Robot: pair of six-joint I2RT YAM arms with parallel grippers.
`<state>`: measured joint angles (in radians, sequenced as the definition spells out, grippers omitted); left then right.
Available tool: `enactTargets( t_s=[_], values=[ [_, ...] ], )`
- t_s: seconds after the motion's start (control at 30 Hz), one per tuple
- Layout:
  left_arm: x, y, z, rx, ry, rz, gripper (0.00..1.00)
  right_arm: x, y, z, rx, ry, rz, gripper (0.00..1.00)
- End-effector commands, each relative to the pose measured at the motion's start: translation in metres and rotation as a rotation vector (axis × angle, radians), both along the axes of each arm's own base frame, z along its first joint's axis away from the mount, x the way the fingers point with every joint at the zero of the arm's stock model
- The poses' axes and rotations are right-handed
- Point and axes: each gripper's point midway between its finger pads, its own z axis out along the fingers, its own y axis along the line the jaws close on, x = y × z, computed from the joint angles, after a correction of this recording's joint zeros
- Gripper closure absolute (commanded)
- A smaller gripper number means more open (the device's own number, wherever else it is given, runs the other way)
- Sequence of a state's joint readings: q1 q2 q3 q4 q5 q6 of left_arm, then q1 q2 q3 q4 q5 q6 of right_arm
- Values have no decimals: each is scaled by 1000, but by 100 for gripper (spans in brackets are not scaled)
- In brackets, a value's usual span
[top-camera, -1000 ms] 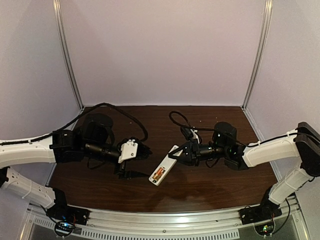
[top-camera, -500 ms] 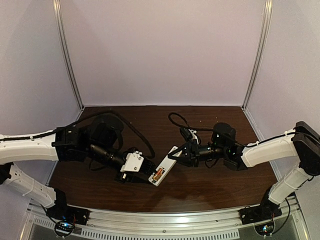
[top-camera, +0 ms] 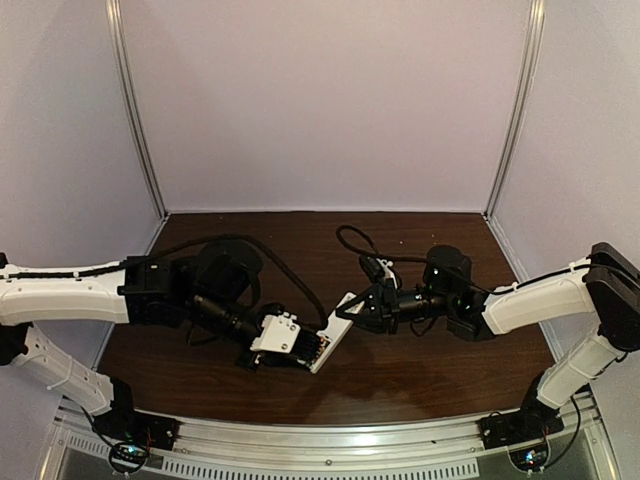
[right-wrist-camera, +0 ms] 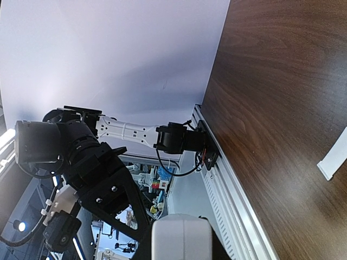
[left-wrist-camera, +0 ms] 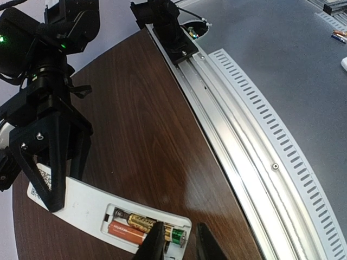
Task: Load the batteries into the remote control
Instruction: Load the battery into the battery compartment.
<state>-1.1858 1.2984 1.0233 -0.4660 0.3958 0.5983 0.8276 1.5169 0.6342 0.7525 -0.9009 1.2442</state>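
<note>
Left gripper [left-wrist-camera: 179, 248]: low at the near end of the remote [left-wrist-camera: 81, 203], two dark fingertips [left-wrist-camera: 156, 246] narrowly parted at the bottom of the left wrist view. Between those tips, the green end of one of the batteries [left-wrist-camera: 142, 221]. Pinching it or merely straddling it: cannot tell. From above, drawn up close against the remote's near end, with the left arm [top-camera: 70, 300] stretching back to the left.

Right gripper [top-camera: 360, 306]: clamped on the far end of the remote. Black triangular fingers on either side of the white body, plain in the left wrist view. In the right wrist view, a white block filling the gap between the fingers at the bottom edge. Right arm [top-camera: 530, 300] reaching in from the right.

Remote: back side up, slanting across the middle of the table [top-camera: 430, 375] between the two grippers, far end to the right, near end to the left. Lying on the wood or held just above it: cannot tell. Bay [left-wrist-camera: 107, 218] open at the near end. Both batteries inside, side by side along the bay, the orange one nearer the left wrist camera, the gold one with the green end just behind it.

Farther out: a flat white piece [right-wrist-camera: 333, 158] on the brown table at the right edge of the right wrist view, cut off by the frame. Metal rail [left-wrist-camera: 244, 141] along the table's near edge.
</note>
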Motion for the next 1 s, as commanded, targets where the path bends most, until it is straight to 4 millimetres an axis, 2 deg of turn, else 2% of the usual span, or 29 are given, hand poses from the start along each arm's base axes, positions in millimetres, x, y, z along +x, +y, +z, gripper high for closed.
enactTargets(
  t_s=[0.0, 0.27, 0.7, 0.97],
  values=[
    [6, -4, 2, -4, -37, 13, 80, -2, 2, 9, 32, -17, 19, 100],
    [11, -5, -1, 6, -56, 28, 85, -3, 2, 11, 39, -20, 23, 100],
    [14, -7, -6, 22, -58, 35, 85, -3, 2, 12, 41, -21, 24, 100],
    [18, -10, -15, 50, -36, 70, 89, -3, 2, 14, 47, -23, 18, 100]
  ],
)
